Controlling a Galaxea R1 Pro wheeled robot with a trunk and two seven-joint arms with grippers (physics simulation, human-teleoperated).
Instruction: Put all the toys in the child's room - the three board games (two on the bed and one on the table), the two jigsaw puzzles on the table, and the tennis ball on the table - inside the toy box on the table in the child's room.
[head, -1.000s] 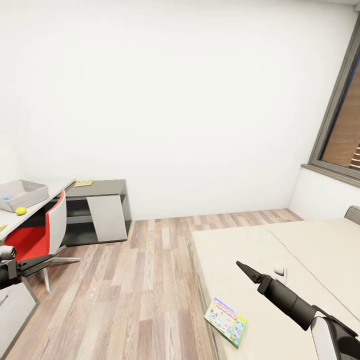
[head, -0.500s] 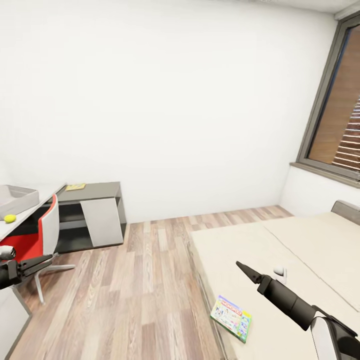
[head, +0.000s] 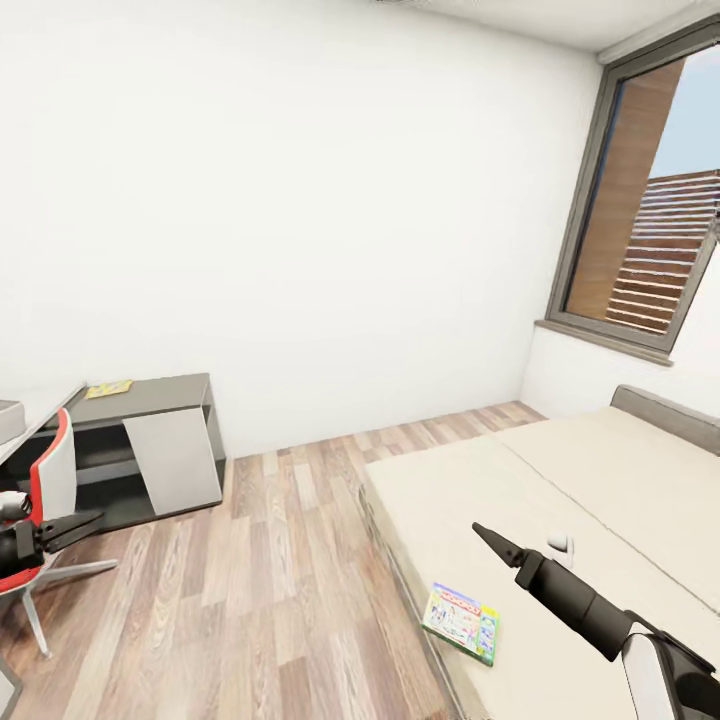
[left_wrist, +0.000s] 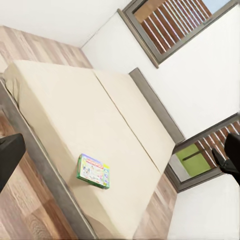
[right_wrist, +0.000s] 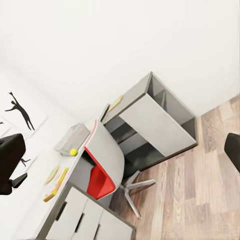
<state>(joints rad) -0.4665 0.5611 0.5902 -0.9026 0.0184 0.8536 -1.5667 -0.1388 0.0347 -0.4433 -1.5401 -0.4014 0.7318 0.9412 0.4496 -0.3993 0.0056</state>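
A pale green-edged board game lies flat on the beige bed, close to the mattress edge; in the left wrist view the board game rests on the bed. My right gripper hovers open above the mattress, a little beyond the game. My left gripper hangs open over the floor beside the chair. In the right wrist view the grey toy box and the tennis ball sit on the table, with flat yellowish things too small to tell. A corner of the toy box shows.
A red and white swivel chair stands at the table. A dark grey side cabinet against the wall carries a flat yellow item. Wooden floor lies between cabinet and bed. A window is at the right.
The whole picture has shifted: the camera has turned right, so table, toy box and ball slid out at the left and the window came in. Both arms keep their pose.
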